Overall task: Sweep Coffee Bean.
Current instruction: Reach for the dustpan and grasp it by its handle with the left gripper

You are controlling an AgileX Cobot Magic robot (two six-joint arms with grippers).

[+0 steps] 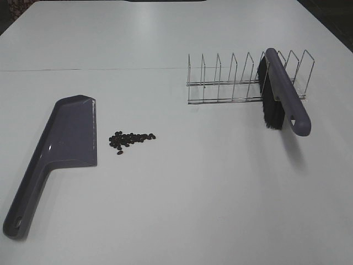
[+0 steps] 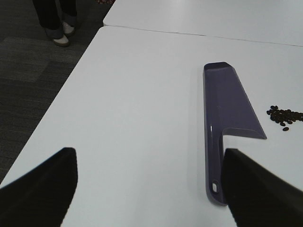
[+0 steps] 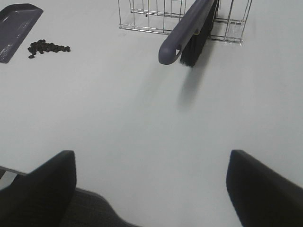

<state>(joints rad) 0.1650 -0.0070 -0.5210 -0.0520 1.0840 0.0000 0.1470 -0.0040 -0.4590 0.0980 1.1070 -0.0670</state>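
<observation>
The coffee beans (image 1: 131, 139) lie in a small dark cluster on the white table, just right of the purple-grey dustpan (image 1: 66, 143), which lies flat with its handle toward the front. The brush (image 1: 284, 99), purple handle and black bristles, leans in the wire rack (image 1: 237, 80) at the back right. Neither gripper shows in the exterior view. In the left wrist view my left gripper (image 2: 147, 161) is open and empty, short of the dustpan (image 2: 227, 109) and beans (image 2: 285, 116). In the right wrist view my right gripper (image 3: 151, 158) is open and empty, well short of the brush (image 3: 189, 33).
The table's left edge (image 2: 61, 104) drops to dark carpet, where a person's feet (image 2: 59, 30) stand. A seam (image 1: 94, 69) between two tabletops runs across the back. The right wrist view also shows the beans (image 3: 47, 47) and the dustpan (image 3: 16, 28).
</observation>
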